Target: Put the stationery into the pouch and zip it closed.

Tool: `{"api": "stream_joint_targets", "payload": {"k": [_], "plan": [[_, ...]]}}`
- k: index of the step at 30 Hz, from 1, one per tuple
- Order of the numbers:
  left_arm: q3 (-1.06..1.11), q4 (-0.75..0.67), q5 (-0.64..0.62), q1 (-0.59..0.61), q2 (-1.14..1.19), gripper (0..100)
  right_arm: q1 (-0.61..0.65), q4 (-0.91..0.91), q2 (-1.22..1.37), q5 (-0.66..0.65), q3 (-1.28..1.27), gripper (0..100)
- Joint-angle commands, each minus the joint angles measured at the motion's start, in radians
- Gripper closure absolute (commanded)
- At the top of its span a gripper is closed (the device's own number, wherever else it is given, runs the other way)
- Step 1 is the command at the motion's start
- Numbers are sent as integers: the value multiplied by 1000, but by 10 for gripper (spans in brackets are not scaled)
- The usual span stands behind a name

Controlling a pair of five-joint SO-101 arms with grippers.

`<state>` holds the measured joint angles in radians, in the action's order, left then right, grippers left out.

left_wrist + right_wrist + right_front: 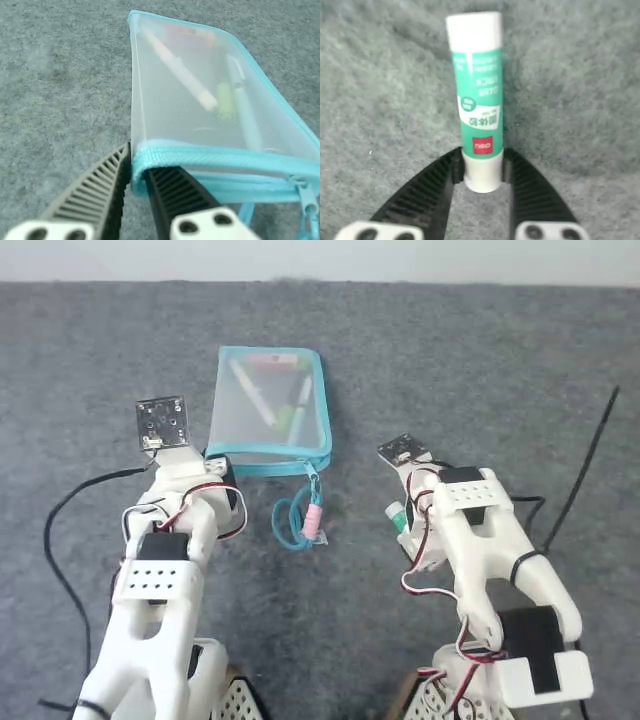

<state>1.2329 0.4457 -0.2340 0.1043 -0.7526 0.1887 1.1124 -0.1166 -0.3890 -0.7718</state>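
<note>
pinching the near corner of the pouch (200, 100), the left gripper (137, 164) has its ribbed black fingers pressed together on the turquoise fabric trim by the zip. the pouch is a flat, frosted translucent rectangle on the grey felt-like table (480, 360), and pens (182, 75) show through its wall. a blue cord loop (290, 520) and a pink tag (314, 522) trail from the zip pull. the right gripper (482, 162) is closing on the white end of a cylindrical glue stick (479, 90) with a green-and-white printed label, off to the side of the pouch.
</note>
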Motion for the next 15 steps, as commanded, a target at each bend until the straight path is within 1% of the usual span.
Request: {"api": "stream_joint_targets", "payload": {"k": [1, 4, 6, 12, 15], "plan": [[-10, -32, -15, -9, -12, 989, -13, -10, -54, -14, 2, 981], [15, -35, -15, -89, -14, 989, -13, -8, -61, -14, 8, 992], [18, -35, -17, -138, -14, 989, -13, 24, -97, -20, 26, 991], [45, -118, -18, -209, -14, 989, 4, 203, -397, -17, 75, 991], [70, -160, -17, -252, -14, 989, 44, 311, -515, -15, 115, 991]]}}
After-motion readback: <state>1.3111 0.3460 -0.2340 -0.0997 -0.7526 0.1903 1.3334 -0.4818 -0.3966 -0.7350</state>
